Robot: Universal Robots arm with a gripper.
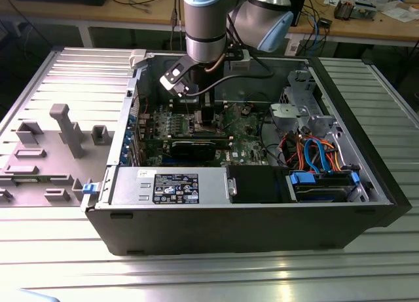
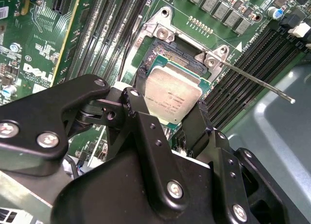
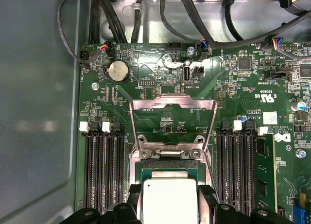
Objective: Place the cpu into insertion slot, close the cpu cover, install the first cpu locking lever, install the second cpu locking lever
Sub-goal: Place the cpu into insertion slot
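My gripper (image 2: pixel 171 100) is down inside the open computer case (image 1: pixel 124 204), with its black fingers (image 2: pixel 138 105) on two opposite edges of the cpu (image 2: pixel 172 94). The cpu (image 3: pixel 169 199) is a silvery square chip. It lies level in or just above the insertion slot (image 2: pixel 167 53), whose dark contact strip (image 3: pixel 167 164) shows beyond the chip. The cpu cover (image 3: pixel 172 103), a thin silvery frame, is swung open away from the slot. One thin locking lever (image 2: pixel 257 81) sticks out free beside the socket. In the exterior view the gripper (image 1: pixel 203 115) is over the green board (image 1: pixel 245 128).
Long black memory slots (image 3: pixel 102 170) flank the socket on both sides (image 3: pixel 238 170). A power supply (image 1: pixel 173 185), drive bay with blue and orange cables (image 1: pixel 321 154) and case walls surround the board. A grey fixture tray (image 1: pixel 59 138) lies at the exterior view's left.
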